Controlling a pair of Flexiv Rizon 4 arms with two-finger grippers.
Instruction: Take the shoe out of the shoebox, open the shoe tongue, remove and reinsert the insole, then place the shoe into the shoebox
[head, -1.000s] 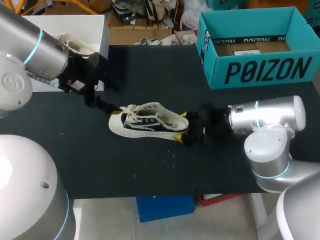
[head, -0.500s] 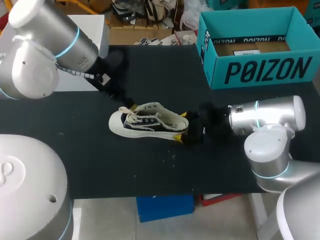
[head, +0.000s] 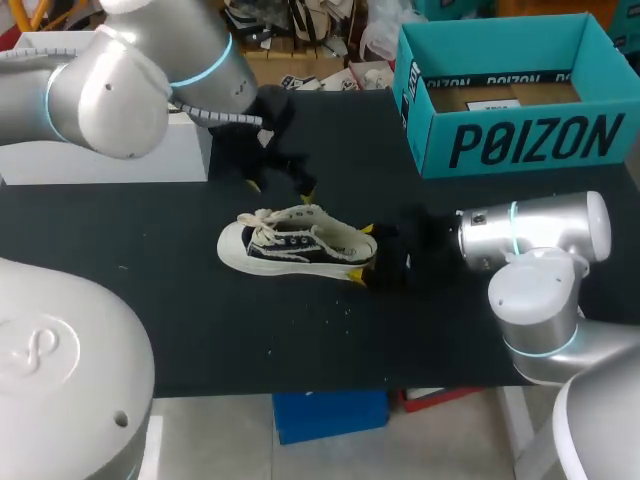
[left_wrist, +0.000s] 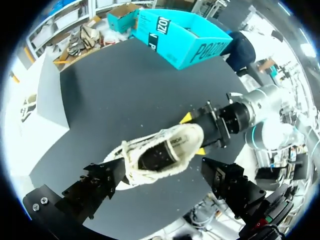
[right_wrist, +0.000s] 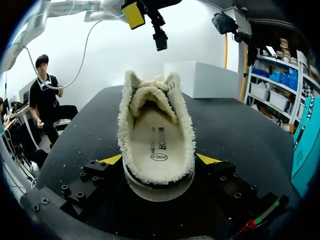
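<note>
White open box: at the far left edge of the black bench (head: 200, 310), partly hidden by the left arm.
Left end effector (head: 281, 190): fingers spread wide, holding nothing. It hangs over the laced front half of the shoe; from the left wrist view the shoe lies ahead of it, apart from both fingers.
Dark canvas low-top shoe with frayed cream trim and white laces (head: 295, 243): upright on its sole, mid-bench, toe toward the left arm, heel toward the right arm.
Cream insole (right_wrist: 159, 142): lying flat inside the shoe.
Right end effector (head: 362, 252): closed on the shoe's heel, one yellow tip pressed to each side.
Open teal cardboard shoebox (head: 520, 140): far right of the bench, well apart from the shoe.
</note>
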